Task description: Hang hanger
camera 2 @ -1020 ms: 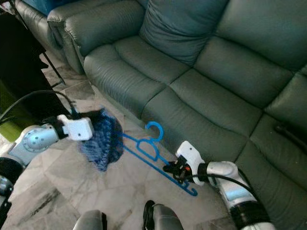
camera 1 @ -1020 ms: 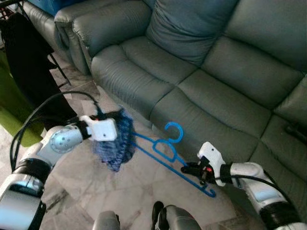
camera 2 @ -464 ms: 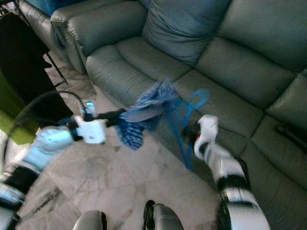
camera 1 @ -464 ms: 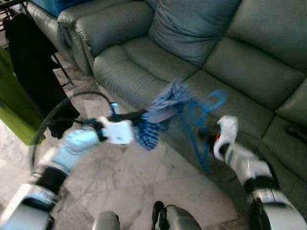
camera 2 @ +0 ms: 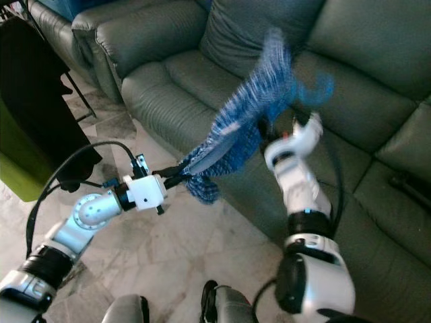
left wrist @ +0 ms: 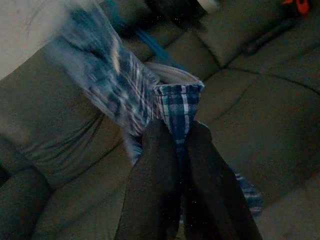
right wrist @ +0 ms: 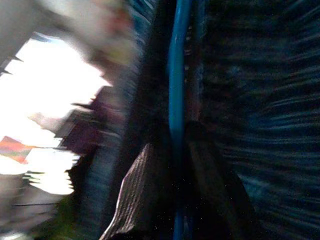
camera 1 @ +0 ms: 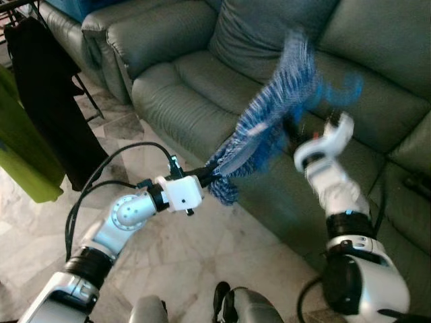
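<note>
Nearest, pale marble floor [camera 1: 202, 249] underfoot. Above it, left gripper [left wrist: 176, 141] out low at the left on a bent silver arm, jaws clamped on a folded corner of blue plaid cloth [camera 1: 259, 128]; black fingertips [left wrist: 156, 131] pressed together on the fabric in the left wrist view. From that pinch, cloth stretched up and to the right, blurred, over the edge of the grey sofa [camera 1: 182, 87]. Higher and to the right, right gripper [right wrist: 173, 136] raised on an upright forearm in front of the seat cushions, jaws closed on the blue hanger [right wrist: 178, 65]; thin blue bar running straight between the two fingers in the right wrist view. Hanger's hook [camera 1: 340, 87] a blue smear just beside the cloth's top end, held in the air over the sofa, hanging on nothing. How the cloth sits on the hanger too blurred to tell. Behind both, a large back cushion [camera 1: 259, 33] leaning on the sofa's backrest. Far left, beyond the sofa's arm, a dark garment [camera 1: 47, 101] and a lime-green one [camera 1: 23, 158] hanging side by side, green one nearer the picture's edge.
</note>
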Robot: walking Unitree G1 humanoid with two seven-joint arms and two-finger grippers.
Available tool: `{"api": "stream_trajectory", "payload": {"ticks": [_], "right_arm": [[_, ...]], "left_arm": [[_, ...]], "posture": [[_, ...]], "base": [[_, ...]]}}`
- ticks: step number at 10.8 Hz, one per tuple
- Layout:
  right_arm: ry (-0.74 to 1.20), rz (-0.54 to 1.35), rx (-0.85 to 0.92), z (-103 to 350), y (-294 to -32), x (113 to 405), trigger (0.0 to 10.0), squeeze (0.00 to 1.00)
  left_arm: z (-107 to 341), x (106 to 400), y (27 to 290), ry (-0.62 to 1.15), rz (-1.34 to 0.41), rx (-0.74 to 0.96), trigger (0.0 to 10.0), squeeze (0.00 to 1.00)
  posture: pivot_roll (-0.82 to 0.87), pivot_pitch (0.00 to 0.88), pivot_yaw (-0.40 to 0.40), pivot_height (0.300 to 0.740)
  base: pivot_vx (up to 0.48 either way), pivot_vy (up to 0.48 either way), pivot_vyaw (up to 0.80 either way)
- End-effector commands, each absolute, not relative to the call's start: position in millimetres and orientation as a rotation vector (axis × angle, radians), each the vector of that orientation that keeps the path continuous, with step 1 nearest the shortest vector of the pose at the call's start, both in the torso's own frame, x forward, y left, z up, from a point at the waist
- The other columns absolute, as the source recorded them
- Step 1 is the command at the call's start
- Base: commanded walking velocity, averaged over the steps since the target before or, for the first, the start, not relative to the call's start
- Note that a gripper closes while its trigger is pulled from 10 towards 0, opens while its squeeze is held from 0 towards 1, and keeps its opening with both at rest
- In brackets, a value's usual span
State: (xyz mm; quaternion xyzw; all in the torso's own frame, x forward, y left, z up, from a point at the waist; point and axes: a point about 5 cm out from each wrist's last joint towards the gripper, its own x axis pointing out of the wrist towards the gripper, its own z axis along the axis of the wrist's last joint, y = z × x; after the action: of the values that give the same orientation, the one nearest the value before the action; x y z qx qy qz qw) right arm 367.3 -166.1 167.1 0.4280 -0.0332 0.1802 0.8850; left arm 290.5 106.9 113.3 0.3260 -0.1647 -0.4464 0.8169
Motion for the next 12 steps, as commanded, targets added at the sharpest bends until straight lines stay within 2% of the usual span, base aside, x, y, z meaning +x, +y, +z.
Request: {"api": "stream_trajectory", "payload": {"ticks": [1, 2, 3, 4, 5, 6, 7, 9, 11, 12], "right_arm": [[-0.184, 0.476, 0.870, 197, -163, 368, 10.0, 0.00], [-0.222, 0.569, 0.785, 201, -150, 361, 10.0, 0.00], [-0.211, 0.602, 0.624, 196, -138, 355, 10.0, 0.00], [-0.219, 0.650, 0.458, 193, -128, 348, 10.0, 0.00], [-0.227, 0.708, 0.290, 191, -115, 339, 10.0, 0.00], [-0.242, 0.741, 0.167, 188, -106, 330, 10.0, 0.00], [-0.238, 0.737, 0.116, 182, -104, 327, 10.0, 0.00], [-0.212, 0.693, 0.004, 164, -109, 320, 10.0, 0.00], [-0.203, 0.642, -0.152, 142, -117, 312, 10.0, 0.00], [-0.182, 0.647, -0.219, 125, -122, 305, 10.0, 0.00]], "left_arm": [[106, 287, 106, -0.321, -0.969, 0.700, 10.0, 0.00], [101, 285, 106, -0.290, -0.966, 0.680, 10.0, 0.00], [93, 284, 108, -0.255, -0.960, 0.671, 10.0, 0.00], [91, 284, 108, -0.243, -0.952, 0.657, 10.0, 0.36], [90, 286, 107, -0.232, -0.939, 0.643, 10.0, 1.00], [90, 288, 106, -0.225, -0.933, 0.630, 10.0, 1.00], [90, 290, 106, -0.223, -0.924, 0.618, 10.0, 1.00], [83, 287, 114, -0.183, -0.905, 0.596, 10.0, 1.00], [79, 282, 125, -0.112, -0.876, 0.470, 10.0, 1.00], [76, 279, 134, -0.105, -0.865, 0.493, 10.0, 1.00]], "posture": [[0.03, 0.143, -0.079, 0.740], [0.03, 0.142, -0.080, 0.740], [0.03, 0.143, -0.080, 0.740], [0.03, 0.144, -0.078, 0.740], [0.03, 0.143, -0.077, 0.740], [0.02, 0.143, -0.078, 0.740], [0.02, 0.145, -0.077, 0.740], [0.02, 0.146, -0.076, 0.740], [0.02, 0.146, -0.080, 0.740], [0.02, 0.146, -0.080, 0.740]], "base": [[0.000, 0.000, 0.00], [0.000, 0.000, 0.00], [0.000, 0.000, 0.00], [0.000, 0.000, 0.00], [0.000, 0.000, 0.00], [0.000, 0.000, 0.00], [0.000, 0.000, 0.00], [0.000, 0.000, 0.00], [0.000, 0.000, 0.00], [0.000, 0.000, 0.00]]}}
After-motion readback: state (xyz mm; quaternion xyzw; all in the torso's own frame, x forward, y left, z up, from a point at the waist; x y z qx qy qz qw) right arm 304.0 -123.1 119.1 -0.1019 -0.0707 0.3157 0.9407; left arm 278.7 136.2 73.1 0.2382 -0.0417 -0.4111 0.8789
